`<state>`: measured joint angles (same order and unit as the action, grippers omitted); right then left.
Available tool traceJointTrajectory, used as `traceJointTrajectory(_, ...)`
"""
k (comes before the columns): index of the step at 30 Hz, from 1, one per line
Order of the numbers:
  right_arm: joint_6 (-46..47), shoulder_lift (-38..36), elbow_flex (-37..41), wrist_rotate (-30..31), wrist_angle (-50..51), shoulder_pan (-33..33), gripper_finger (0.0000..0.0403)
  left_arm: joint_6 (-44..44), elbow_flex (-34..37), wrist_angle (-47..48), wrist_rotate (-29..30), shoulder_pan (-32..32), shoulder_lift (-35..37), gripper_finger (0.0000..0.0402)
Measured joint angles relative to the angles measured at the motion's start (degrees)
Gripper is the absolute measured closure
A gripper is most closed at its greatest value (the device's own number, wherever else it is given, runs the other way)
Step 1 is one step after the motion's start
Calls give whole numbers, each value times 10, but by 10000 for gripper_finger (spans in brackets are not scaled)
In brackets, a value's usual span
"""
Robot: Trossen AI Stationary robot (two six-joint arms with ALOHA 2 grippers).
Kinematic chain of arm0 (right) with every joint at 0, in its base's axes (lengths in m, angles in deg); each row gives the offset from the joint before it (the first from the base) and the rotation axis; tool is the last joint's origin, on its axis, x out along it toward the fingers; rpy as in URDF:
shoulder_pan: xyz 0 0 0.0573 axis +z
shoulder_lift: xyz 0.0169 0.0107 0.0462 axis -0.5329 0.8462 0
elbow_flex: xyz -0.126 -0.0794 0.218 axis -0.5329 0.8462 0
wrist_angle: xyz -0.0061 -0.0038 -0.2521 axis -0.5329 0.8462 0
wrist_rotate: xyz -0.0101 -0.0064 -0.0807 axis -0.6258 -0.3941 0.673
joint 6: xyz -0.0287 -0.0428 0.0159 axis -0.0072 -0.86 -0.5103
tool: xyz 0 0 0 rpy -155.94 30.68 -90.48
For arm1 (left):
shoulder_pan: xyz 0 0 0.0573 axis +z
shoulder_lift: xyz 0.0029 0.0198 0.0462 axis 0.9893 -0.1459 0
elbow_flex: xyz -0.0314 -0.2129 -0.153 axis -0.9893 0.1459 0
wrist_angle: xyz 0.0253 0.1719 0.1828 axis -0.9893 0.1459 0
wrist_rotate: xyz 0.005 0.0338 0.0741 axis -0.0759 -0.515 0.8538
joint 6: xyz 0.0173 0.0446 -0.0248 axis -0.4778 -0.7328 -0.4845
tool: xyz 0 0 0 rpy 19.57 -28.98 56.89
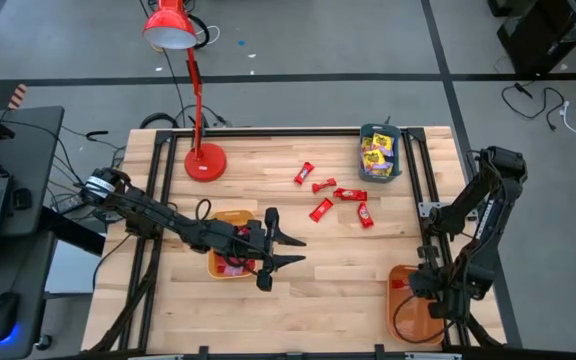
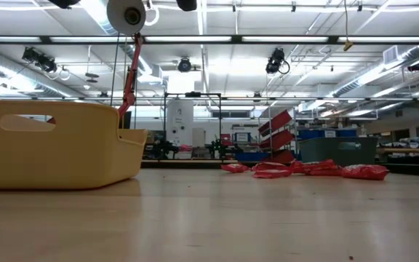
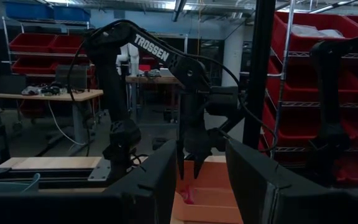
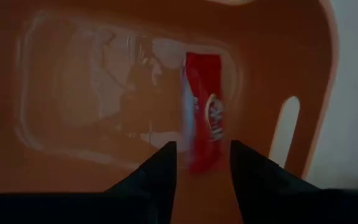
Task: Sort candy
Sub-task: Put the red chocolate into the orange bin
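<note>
Five red candies (image 1: 321, 209) lie loose mid-tabletop (image 1: 298, 300), well apart from both arms. Yellow packets (image 1: 376, 153) sit in teal tray (image 1: 380, 171) at far edge. Orange tray (image 1: 230, 262) on L side holds a few reddish pieces, partly hidden by L arm.

R claw (image 4: 202, 163) is down over second orange tray (image 1: 400, 312) at near R corner. R wrist view: fingers parted, one red candy (image 4: 206, 127) lying on tray floor just beyond the tips, not pinched. Judged: release step of a red drop-off, candy looks let go; cannot tell if it is fully settled.

L claw (image 1: 286, 251) hangs just beside L orange tray, pointing toward tabletop centre, fingers partly open, nothing between them. Looks to be waiting.

Red desk lamp (image 1: 191, 85) at far L, not in play.

Step in hand: sorting reds by colour into a tray, approx one dropped here, five left loose.

Next move (judgement): R arm needs to lift clear of tray wall w/o dragging candy out, then reach to nearest loose red. Flat wrappers lie flush on wood, so a low, square pinch needed. Risk: claw nudges neighbour pieces, since two lie close together.
</note>
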<state>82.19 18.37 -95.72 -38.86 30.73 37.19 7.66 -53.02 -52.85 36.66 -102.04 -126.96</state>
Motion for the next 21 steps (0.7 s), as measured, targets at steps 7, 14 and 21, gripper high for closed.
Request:
traceJointTrajectory(7, 2, -15, -6, -36, 9, -3, 248, 0, 0, 1, 0, 0, 0, 261)
traceJointTrajectory(14, 9, -49, -95, -50, 67, -22, 259, 15, 0, 2, 0, 0, 0, 261)
traceJointTrajectory(21, -32, -64, -190, 107, 110, -101, 275, 59, 0, 3, 33, 0, 0, 261)
